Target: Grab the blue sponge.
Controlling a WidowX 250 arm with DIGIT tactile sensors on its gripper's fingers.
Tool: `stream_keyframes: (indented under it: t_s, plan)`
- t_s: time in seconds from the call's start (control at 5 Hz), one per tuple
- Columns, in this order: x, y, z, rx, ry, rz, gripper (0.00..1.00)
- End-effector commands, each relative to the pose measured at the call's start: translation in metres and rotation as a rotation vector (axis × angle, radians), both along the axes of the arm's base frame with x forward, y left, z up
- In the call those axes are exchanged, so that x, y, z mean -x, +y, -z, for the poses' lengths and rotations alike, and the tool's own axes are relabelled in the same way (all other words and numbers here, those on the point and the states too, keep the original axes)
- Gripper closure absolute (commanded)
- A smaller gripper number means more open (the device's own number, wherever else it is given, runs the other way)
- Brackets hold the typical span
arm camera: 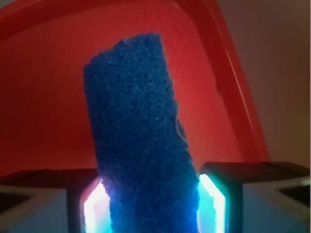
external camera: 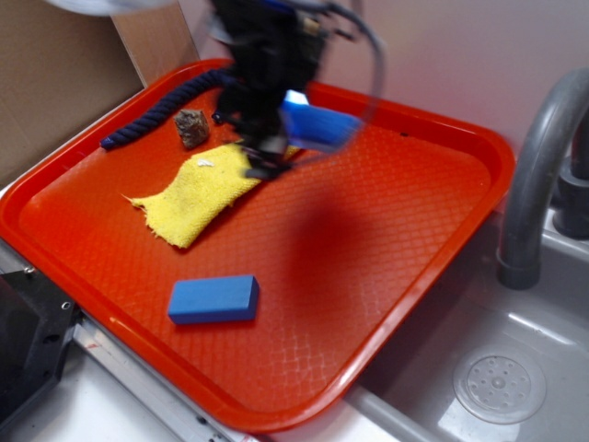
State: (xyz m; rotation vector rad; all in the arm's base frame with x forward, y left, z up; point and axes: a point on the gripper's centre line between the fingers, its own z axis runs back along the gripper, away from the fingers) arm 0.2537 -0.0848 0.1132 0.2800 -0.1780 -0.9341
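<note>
Above the tray's (external camera: 479, 147) far edge, our hand (external camera: 267, 157) is closed on the sponge (arm camera: 141, 145), pinching one end. It looks light and squashy, so we judge a mid-body grip steadier.

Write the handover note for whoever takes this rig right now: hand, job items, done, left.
Hand: shut on the blue sponge, pads pressing both of its sides in the wrist view.
Blue sponge: lifted off the red tray, held above its far part, next to the yellow cloth.
Do not confuse: the smooth blue block lies near the tray's front edge, untouched.
Also on the tray: dark blue rope and a small brown lump at the far left.
Done: sponge grabbed and raised.
Left: probably nothing but holding the grip.
</note>
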Motion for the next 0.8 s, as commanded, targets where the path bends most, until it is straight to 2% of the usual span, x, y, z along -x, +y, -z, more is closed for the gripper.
stream_keyframes:
  t_s: [0.0, 0.2, 0.4, 0.6]
  plan:
    - [0.040, 0.010, -0.051, 0.112, 0.055, -0.498, 1.00]
    - [0.063, 0.010, -0.076, 0.190, 0.135, -0.752, 1.00]
    - [0.066, -0.001, -0.083, 0.305, 0.175, -0.999, 1.00]
    - [0.071, -0.007, -0.061, 0.283, 0.178, -1.135, 1.00]
